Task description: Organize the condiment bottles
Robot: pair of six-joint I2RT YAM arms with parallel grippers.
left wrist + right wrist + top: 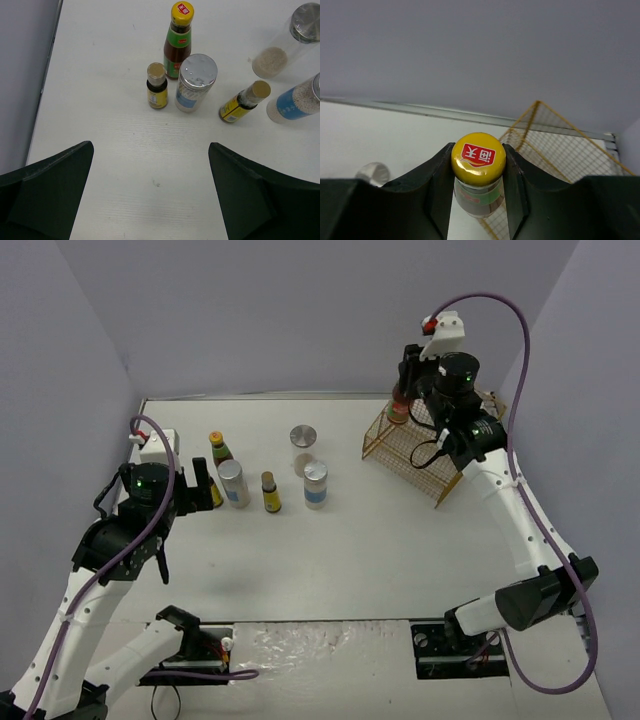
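Left wrist view is showing the left gripper [150,152] hanging wide open and empty before six condiment bottles [196,82] standing on the table [125,150], while the right gripper [478,152] is clamping the seventh, a yellow-capped bottle [478,161], at a corner of the gold wire basket [555,145], probably needing lowering inside next.

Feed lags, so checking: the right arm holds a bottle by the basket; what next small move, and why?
Probably ease the right gripper over the wire basket: it is shut on the yellow-capped bottle, which hangs at the basket's corner, seemingly not yet inside.
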